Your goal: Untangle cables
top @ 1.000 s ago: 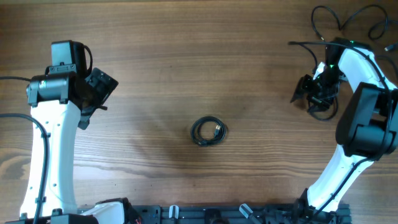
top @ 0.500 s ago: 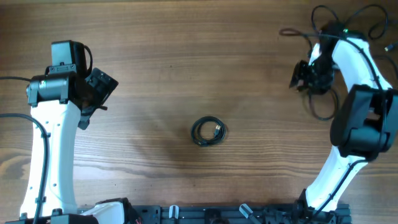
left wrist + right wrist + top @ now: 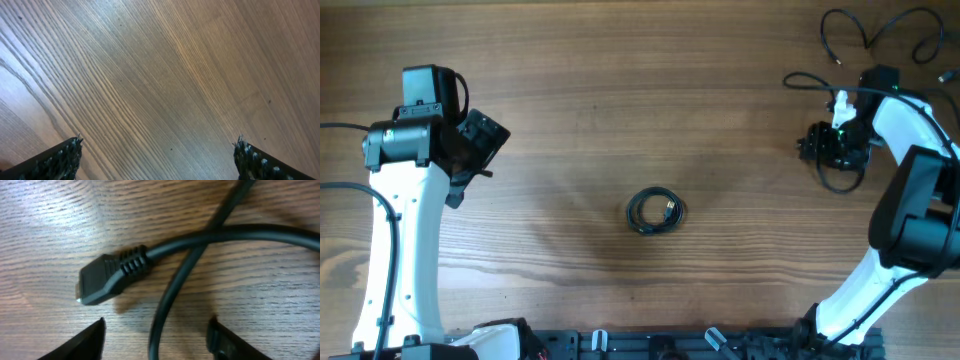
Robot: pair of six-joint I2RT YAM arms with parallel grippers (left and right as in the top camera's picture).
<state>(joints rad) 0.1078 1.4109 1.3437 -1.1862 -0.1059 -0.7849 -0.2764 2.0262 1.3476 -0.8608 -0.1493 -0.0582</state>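
One thin black cable (image 3: 656, 211) lies flat in the middle of the table, rolled into a small round coil with a little plug end inside the ring. More thin black cables (image 3: 863, 40) lie loose and curvy at the far right corner. Near them another one makes a loop (image 3: 840, 190) on the wood, and its black plug (image 3: 107, 277) lies flat where two strands cross.

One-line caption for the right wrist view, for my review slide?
Right hand open over a cable plug, two black strands crossing beside it on the table.
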